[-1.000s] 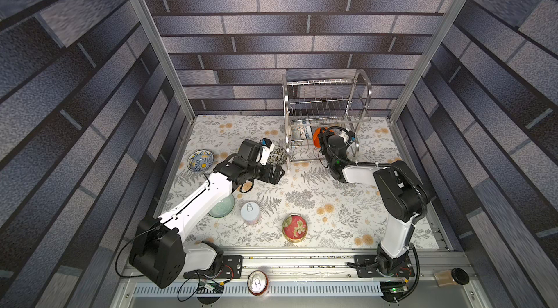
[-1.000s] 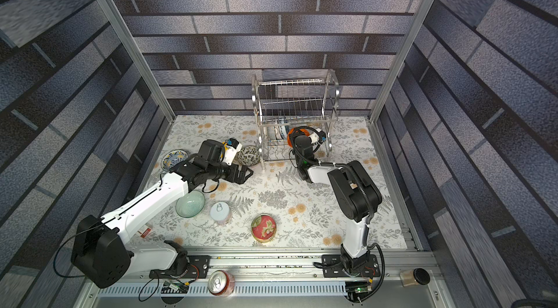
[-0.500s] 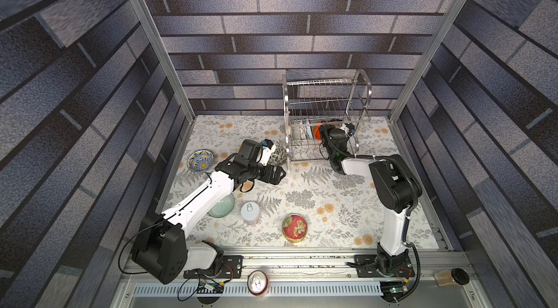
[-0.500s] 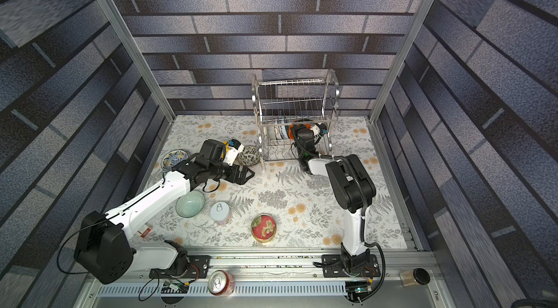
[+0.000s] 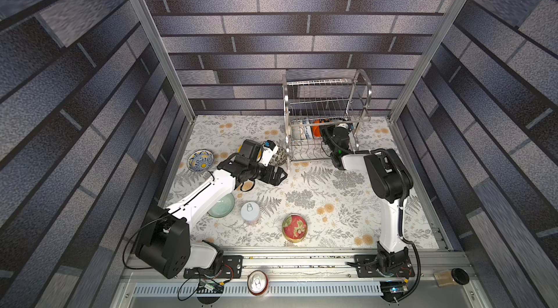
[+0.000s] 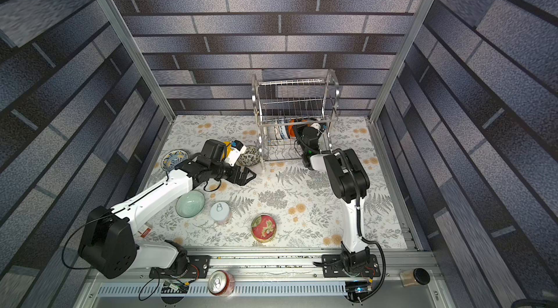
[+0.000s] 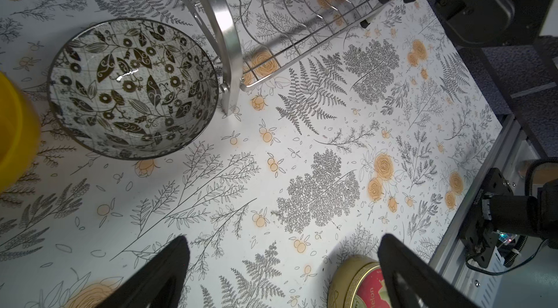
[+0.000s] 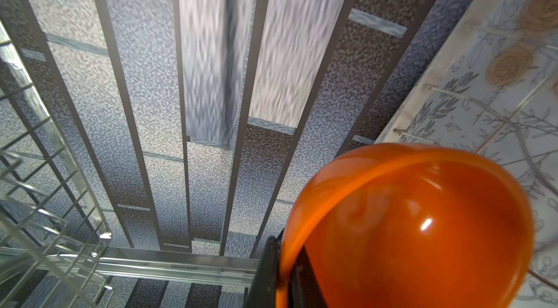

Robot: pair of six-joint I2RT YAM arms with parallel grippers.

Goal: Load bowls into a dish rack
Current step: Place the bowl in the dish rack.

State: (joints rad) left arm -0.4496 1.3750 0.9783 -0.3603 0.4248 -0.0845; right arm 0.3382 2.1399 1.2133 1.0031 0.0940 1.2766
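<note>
The right pincer (image 8: 283,273) is clamped shut on the rim of the orange bowl (image 8: 407,231), holding it on edge inside the lower tier of the dish rack (image 5: 326,92). In a top view the orange bowl stands just beside a few patterned bowls (image 5: 302,131) already slotted upright in that tier. How many there are is hard to tell through the wires. The upper tier looks bare.

The left pincer (image 7: 283,238) is spread wide and holds nothing. It hangs over the tabletop (image 5: 332,200) near the rack's front corner post. The dark floral bowl (image 7: 133,89) sits upright against that post, with the yellow bowl (image 7: 15,128) just beside it.

Further out on the tabletop lie a blue-and-yellow patterned bowl (image 5: 200,160) and a pale green bowl (image 5: 223,207), the latter partly under the left arm. So the job looks roughly half done: the orange bowl is being seated and at least four are left to load. The white can (image 5: 250,211) and the red tin (image 5: 294,227) are not part of it.

The right arm rises from its base, bends sharply at a high elbow and runs its forearm low into the rack's front. The left arm stretches diagonally across the tabletop, wrist pointing toward the rack side.
</note>
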